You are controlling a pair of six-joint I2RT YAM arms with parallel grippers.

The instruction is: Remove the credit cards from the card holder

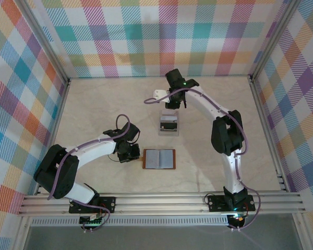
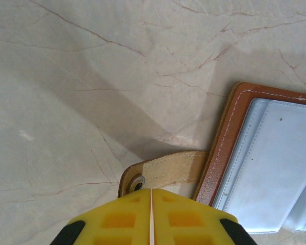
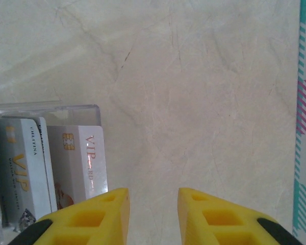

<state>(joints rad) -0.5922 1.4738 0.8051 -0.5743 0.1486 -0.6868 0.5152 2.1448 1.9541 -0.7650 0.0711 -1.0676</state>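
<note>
1. A brown leather folding card holder [image 1: 159,159] lies opened flat on the pale marbled worktop [image 1: 94,109]. Its grey-blue lining faces up. It sits near the front middle, just beside the left gripper [image 1: 129,152].
2. In the wrist view, the left gripper [image 2: 151,200] has its yellow fingers nearly closed, with a thin gap. The holder's tan snap tab [image 2: 163,171] runs right up to the fingertips. Its near edge is hidden, so I cannot tell whether it is pinched or only pressed down.
3. The pale grey-white credit cards [image 1: 168,125] sit farther back, well apart from the holder. The right wrist view shows two cards side by side, "VIP" print up [image 3: 76,163], in a clear plastic box [image 3: 46,108].
4. The right gripper [image 3: 153,199] is open with nothing between its fingers. It hovers over bare worktop just beside the cards, at the back [image 1: 172,104].
5. The holder's pockets [image 2: 275,163] look flat and probably empty, though only part of the lining shows. I judge the task to be close to done.
6. Handling, cards: they look light, thin, stiff and slick.
   - Sitting in the plastic box, they offer no easy pinch.
   - A better way is to take one by a short edge, or slide it to the rim first.
7. Handling, holder: it looks soft and light, so it will likely skid or fold if a card is tugged. The tab looks a fair place to hold it down.
</note>
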